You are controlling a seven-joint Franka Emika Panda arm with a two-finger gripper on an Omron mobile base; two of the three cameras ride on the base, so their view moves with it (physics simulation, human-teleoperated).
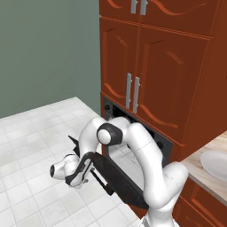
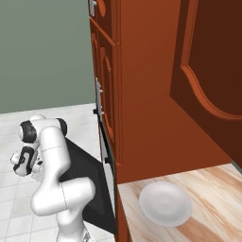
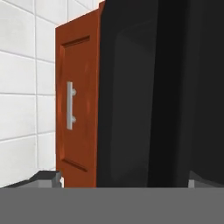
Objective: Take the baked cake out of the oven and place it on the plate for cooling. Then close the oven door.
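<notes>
The gripper [image 1: 81,174] is seen low beside the outer edge of the oven door [image 1: 122,179], its jaws spread wide with nothing held; in the hand view the door's black panel [image 3: 153,96] lies between and just ahead of the jaws, with a red-brown cabinet door [image 3: 76,105] beyond it. The door is dropped partly open, a wide flat black panel. Open white floor tiles [image 1: 35,133] lie behind the jaws. The oven [image 1: 133,150] opening with its wire rack is set beyond the door. The plate [image 2: 165,203], round and white, rests well apart on the wooden counter [image 2: 212,189]. The cake cannot be made out.
</notes>
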